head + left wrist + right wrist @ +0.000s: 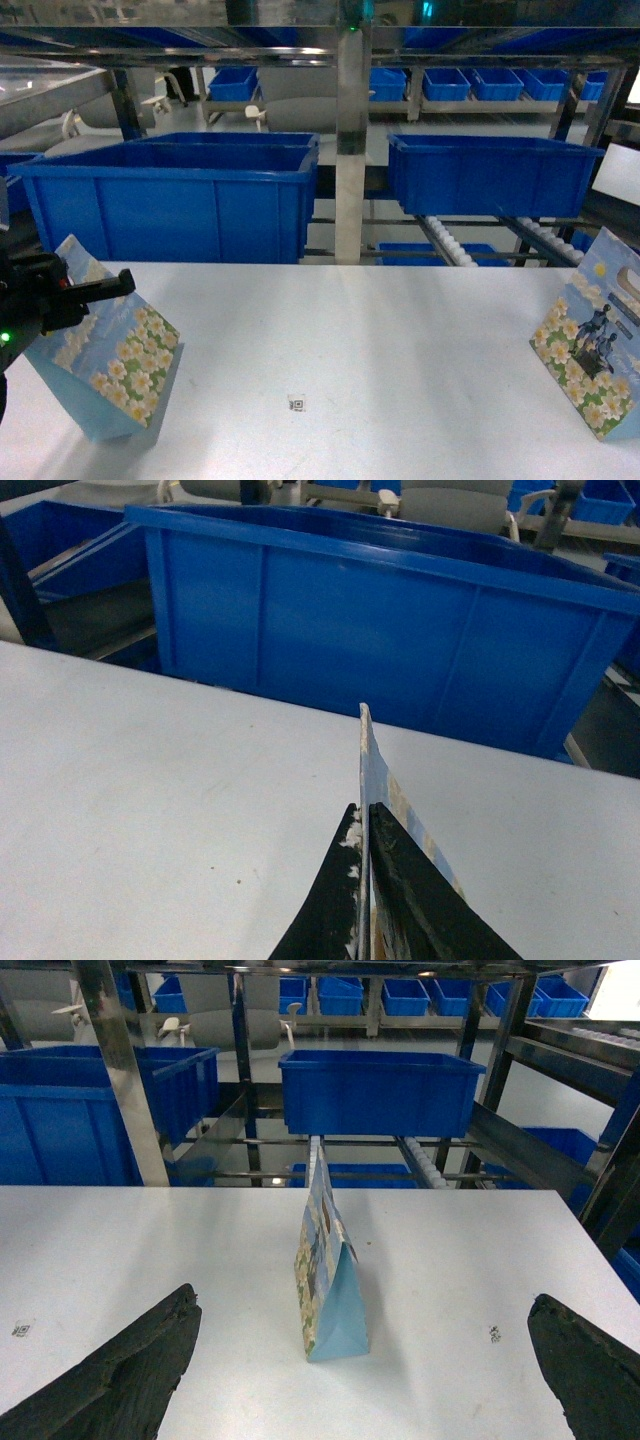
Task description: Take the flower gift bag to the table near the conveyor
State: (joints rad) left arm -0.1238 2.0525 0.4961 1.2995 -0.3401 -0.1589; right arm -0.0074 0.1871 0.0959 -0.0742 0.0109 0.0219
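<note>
Clearly the left pincer (362, 880) is pinched on the top edge of the flower gift bag (115, 365), which leans on the white tabletop (360, 340) at its left side; the right pincer (360, 1370) is spread wide, facing a second bag (325, 1280) standing upright; beyond the tabletop stands the conveyor (455, 245) with blue bins (170, 195).

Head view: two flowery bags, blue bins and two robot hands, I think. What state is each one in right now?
Left bag: tilted on the table, top edge pinched by the left hand.
Right bag: upright on the table, untouched.
Left hand: shut on the left bag.
Right hand: open, fingers wide apart, aimed at the right bag, not touching it.
Left bin: upright; contents hidden.
Right bin: upright on the conveyor; contents hidden.
</note>
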